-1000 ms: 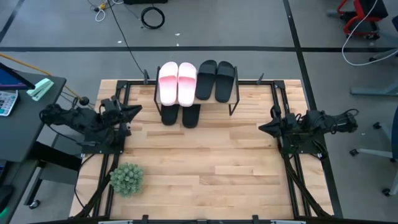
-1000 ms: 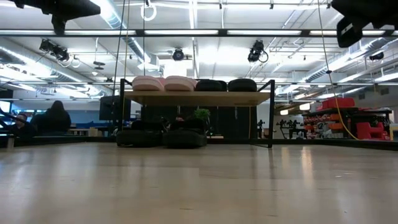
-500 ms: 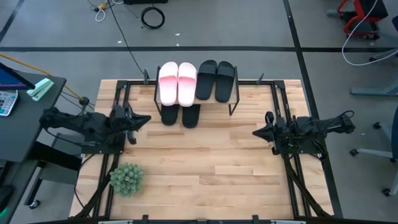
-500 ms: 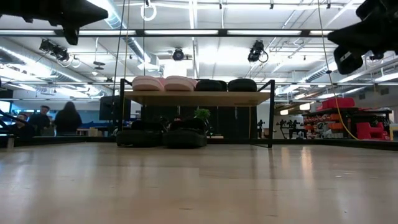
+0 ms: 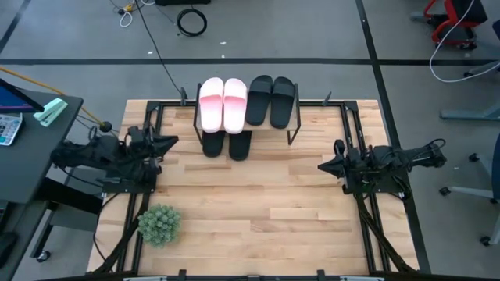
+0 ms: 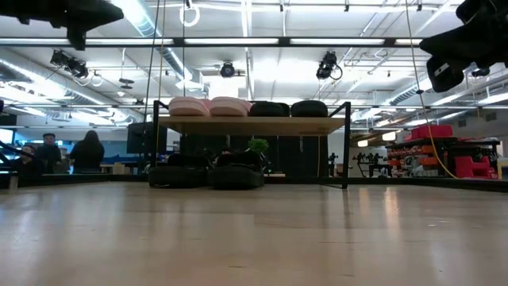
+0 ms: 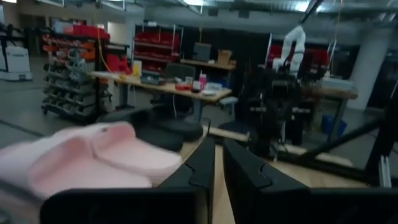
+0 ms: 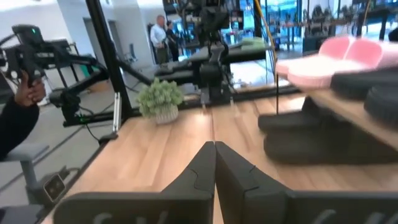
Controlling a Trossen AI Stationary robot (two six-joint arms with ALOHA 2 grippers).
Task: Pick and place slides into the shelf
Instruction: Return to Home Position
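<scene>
Overhead, left arm (image 5: 101,152), right arm (image 5: 391,160) whole, low view crops both.

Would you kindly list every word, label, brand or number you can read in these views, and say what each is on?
No text can be read in any view.
Pink slides and black slides on the shelf: no brand or marking visible.
Keypad device on the side desk: keys too small to read.
Red bins beyond the table: blurred, no labels legible.
</scene>
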